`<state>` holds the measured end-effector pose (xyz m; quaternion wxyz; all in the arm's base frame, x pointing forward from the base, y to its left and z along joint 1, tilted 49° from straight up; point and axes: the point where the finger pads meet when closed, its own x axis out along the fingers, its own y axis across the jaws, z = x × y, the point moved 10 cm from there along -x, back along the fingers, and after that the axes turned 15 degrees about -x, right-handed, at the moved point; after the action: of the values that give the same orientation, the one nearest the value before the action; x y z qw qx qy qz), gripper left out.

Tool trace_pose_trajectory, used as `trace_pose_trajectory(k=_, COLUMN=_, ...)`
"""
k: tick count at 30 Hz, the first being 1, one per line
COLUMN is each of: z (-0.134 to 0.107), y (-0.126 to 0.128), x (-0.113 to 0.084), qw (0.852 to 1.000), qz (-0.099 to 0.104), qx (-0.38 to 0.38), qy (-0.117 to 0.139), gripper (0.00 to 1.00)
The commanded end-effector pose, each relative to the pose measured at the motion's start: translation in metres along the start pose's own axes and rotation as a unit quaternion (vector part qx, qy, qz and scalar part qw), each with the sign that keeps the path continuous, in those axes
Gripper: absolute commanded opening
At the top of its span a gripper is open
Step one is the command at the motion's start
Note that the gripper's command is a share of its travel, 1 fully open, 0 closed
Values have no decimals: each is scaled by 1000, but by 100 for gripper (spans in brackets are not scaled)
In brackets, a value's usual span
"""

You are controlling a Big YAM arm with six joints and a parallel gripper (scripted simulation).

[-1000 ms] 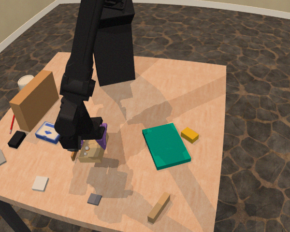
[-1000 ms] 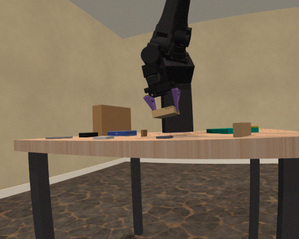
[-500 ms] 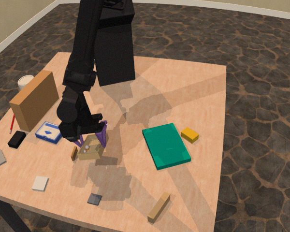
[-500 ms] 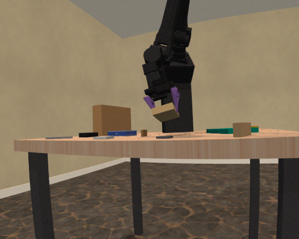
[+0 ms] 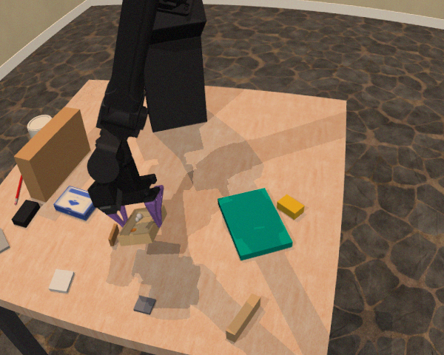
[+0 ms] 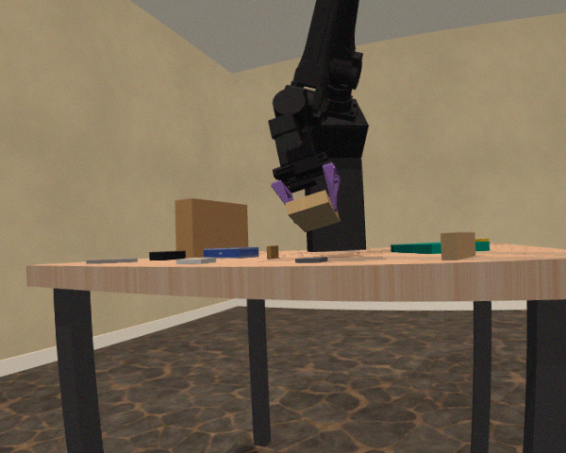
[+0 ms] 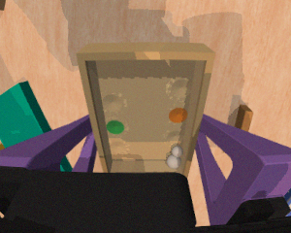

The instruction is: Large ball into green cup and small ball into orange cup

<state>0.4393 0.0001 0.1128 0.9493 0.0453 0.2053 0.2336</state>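
My gripper is shut on the wooden puzzle, its purple fingers on the two long sides. It holds the puzzle tilted, well above the table. In the wrist view the green cup is at the left wall and the orange cup near the right wall. Two pale balls lie together in the near right corner, below the orange cup and outside both cups. I cannot tell which ball is larger.
A small brown block stands just left of the puzzle. A blue-and-white box, a black block and a tall brown box are at the left. A green book and a yellow block lie right. A grey tile lies in front.
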Motion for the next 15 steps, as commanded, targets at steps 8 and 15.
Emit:
trace_pose_trajectory(k=8, z=18, y=6, x=-3, qw=1000, qz=-15, qx=-12, qy=19, gripper=70)
trace_pose_trajectory(k=15, z=26, y=11, x=-2, qw=998, qz=-34, qx=-11, qy=55, gripper=70)
